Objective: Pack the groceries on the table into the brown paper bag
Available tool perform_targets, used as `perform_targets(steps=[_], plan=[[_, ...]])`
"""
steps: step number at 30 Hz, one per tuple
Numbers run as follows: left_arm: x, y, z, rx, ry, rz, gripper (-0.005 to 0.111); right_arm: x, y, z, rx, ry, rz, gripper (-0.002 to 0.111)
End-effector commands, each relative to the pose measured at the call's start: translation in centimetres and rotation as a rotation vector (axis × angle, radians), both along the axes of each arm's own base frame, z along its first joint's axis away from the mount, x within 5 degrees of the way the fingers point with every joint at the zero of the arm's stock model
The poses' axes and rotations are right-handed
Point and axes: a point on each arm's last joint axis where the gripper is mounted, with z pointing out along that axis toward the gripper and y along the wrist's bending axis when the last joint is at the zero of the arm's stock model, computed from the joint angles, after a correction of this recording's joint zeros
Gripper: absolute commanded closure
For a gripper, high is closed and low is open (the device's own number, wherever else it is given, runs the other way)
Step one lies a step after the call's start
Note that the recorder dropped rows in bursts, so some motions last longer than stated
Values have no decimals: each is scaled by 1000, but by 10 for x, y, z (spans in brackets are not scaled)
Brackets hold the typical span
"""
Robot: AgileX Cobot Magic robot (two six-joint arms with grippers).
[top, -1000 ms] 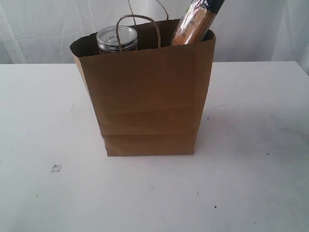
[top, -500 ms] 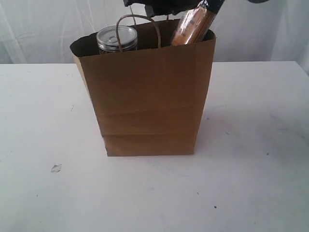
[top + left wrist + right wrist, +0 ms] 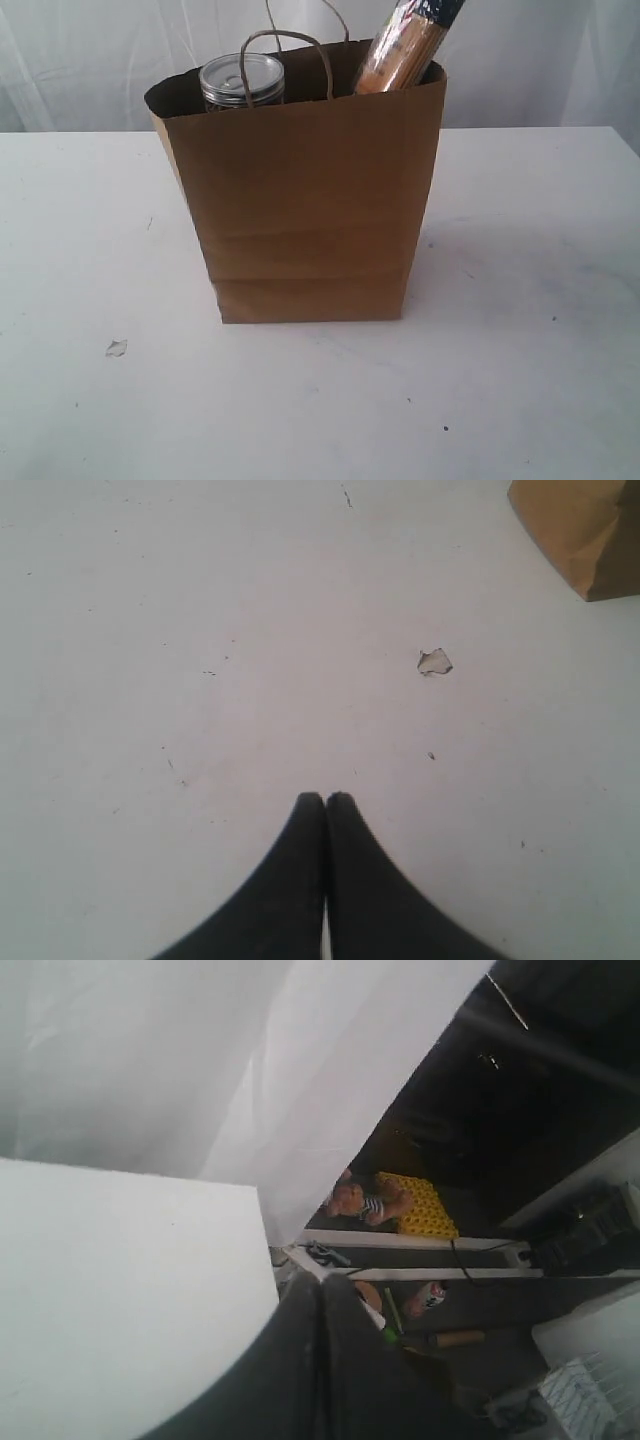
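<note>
The brown paper bag (image 3: 300, 200) stands upright in the middle of the white table (image 3: 90, 250). A clear jar (image 3: 243, 82) shows at the bag's mouth on the left side, and the long spaghetti packet (image 3: 405, 45) sticks out slanted on the right side. A corner of the bag (image 3: 585, 530) also shows in the left wrist view. My left gripper (image 3: 325, 800) is shut and empty over bare tabletop. My right gripper (image 3: 320, 1285) is shut and empty, over the table's far corner. Neither gripper shows in the exterior view.
A small torn scrap (image 3: 116, 348) lies on the table left of the bag; the same scrap (image 3: 435, 662) shows ahead of my left gripper. A white curtain (image 3: 100, 60) hangs behind the table. Past the table's edge are shelves with clutter (image 3: 400, 1200).
Half a second ago a dark arm was over the bag's mouth by the spaghetti packet; it has left the exterior view. Bag, jar and packet stand as before.
</note>
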Motion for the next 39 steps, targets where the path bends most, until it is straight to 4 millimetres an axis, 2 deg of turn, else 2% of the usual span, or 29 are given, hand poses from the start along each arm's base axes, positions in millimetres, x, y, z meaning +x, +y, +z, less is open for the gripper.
perform_targets(steps=[1, 3, 6, 9, 13, 16, 18, 20, 27, 31, 33, 39], plan=[[0, 0, -3, -6, 12, 1, 107, 14, -51, -18, 141, -36, -62, 108], [0, 0, -3, -6, 12, 1, 107, 17, -77, -35, 236, -14, -121, 108], [0, 0, -3, -6, 12, 1, 107, 14, -104, -57, 368, 19, -189, 108], [0, 0, -3, -6, 12, 1, 107, 0, -110, -64, 367, 23, -165, 108], [0, 0, -3, -6, 12, 1, 107, -29, -100, -57, 342, -126, -51, 108], [0, 0, -3, -6, 12, 1, 107, -57, -85, -45, 309, -353, 112, 108], [0, 0, -3, -6, 12, 1, 107, -81, -75, -40, 286, -495, 216, 108], [0, 0, -3, -6, 12, 1, 107, -105, -68, -41, 274, -566, 262, 108], [0, 0, -3, -6, 12, 1, 107, -184, -63, -56, 209, -529, 196, 108], [0, 0, -3, -6, 12, 1, 107, -233, -55, -46, 188, -627, 212, 108], [0, 0, -3, -6, 12, 1, 107, -256, -51, -41, 239, -705, 233, 108], [0, 0, -3, -6, 12, 1, 107, -306, -52, -50, 328, -727, 195, 108]])
